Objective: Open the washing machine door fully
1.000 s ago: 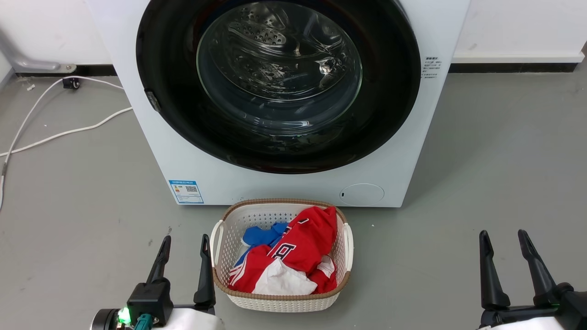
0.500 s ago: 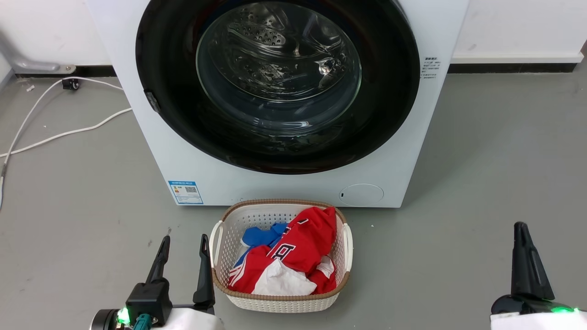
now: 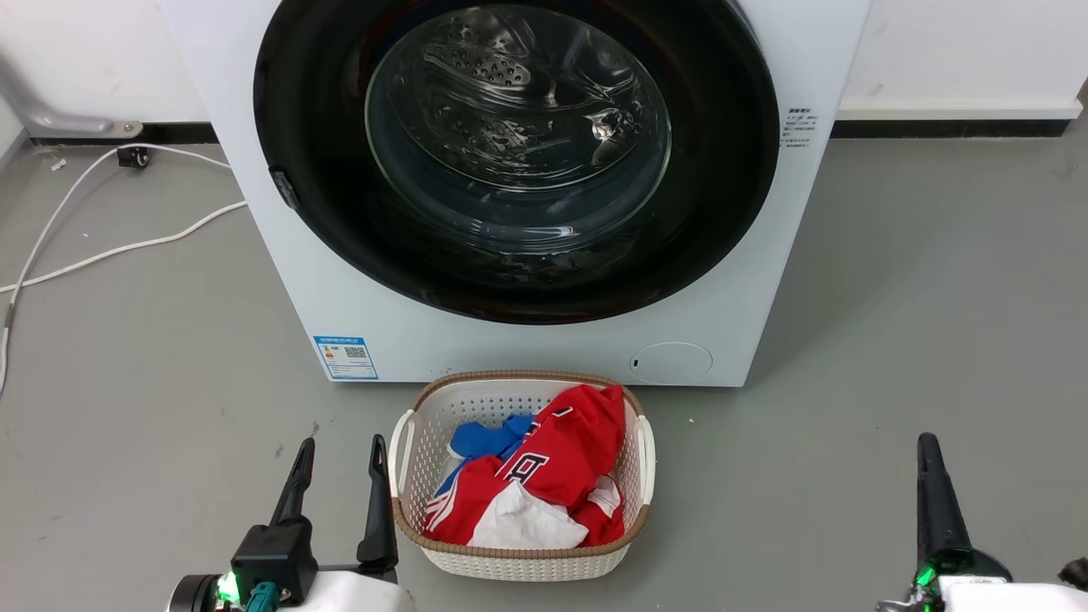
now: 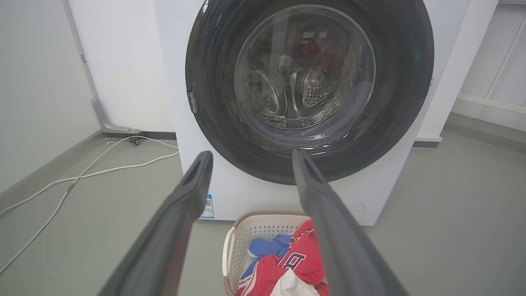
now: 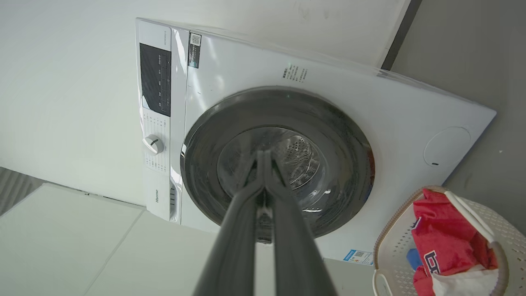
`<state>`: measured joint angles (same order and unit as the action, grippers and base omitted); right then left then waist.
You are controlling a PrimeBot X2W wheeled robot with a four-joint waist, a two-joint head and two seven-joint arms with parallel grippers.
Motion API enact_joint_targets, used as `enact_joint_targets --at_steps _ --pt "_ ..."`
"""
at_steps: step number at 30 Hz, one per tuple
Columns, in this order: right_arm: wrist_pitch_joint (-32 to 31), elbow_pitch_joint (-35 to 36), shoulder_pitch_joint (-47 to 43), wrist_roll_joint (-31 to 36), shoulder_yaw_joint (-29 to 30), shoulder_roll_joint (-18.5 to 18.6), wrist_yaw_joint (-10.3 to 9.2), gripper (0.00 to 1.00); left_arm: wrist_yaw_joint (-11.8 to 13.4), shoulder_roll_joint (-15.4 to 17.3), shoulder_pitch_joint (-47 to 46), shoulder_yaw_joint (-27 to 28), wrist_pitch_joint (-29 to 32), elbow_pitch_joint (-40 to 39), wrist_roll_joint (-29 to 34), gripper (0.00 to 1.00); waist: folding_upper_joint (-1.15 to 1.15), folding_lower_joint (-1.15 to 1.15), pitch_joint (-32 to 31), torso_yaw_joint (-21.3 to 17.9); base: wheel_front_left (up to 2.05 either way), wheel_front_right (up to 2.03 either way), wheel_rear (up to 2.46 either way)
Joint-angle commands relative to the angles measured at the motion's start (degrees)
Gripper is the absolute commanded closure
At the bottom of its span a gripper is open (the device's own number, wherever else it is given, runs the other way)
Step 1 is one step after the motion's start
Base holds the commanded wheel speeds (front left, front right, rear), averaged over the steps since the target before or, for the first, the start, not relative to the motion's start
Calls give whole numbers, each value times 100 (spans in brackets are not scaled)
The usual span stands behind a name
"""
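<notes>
Beside door (image 5: 316, 164), right wrist view: knob (image 5: 153, 144).

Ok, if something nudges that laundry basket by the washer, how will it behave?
The laundry basket looks like thin perforated plastic holding only a few garments, so it is probably light and likely to slide on the smooth grey floor rather than tip, being low and wide. Its walls may flex.

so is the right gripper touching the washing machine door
Apart. In the head view the right gripper sits low at the frame's right, with bare grey floor between it and the washing machine door.
</notes>
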<state>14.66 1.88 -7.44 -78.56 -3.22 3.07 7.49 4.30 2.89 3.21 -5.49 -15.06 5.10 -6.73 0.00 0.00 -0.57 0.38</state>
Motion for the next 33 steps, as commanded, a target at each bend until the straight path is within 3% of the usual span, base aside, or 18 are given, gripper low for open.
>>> enact_joint_targets --at_steps 1,8,11,25,33 --pt "-35 32 -27 -94 8 85 0 100 24 -1 30 8 -17 7 -13 0 0 0 -1 -2 0 0 0" --pt "-837 239 -157 -1420 34 287 1 100 23 -2 59 39 -18 -26 -45 0 0 0 -4 -29 0 0 0" --pt "-1237 231 -230 -1659 80 356 1 100 28 -2 61 35 -18 -32 -24 0 0 0 -4 -27 0 0 0" --pt "-1650 60 -269 -1439 248 198 1 100 125 -2 67 71 -18 -40 162 0 0 0 7 -8 0 0 0" --pt "-1654 -169 217 -1495 750 303 1 100 170 -1 -10 88 -17 -72 296 0 0 0 126 17 0 0 0"
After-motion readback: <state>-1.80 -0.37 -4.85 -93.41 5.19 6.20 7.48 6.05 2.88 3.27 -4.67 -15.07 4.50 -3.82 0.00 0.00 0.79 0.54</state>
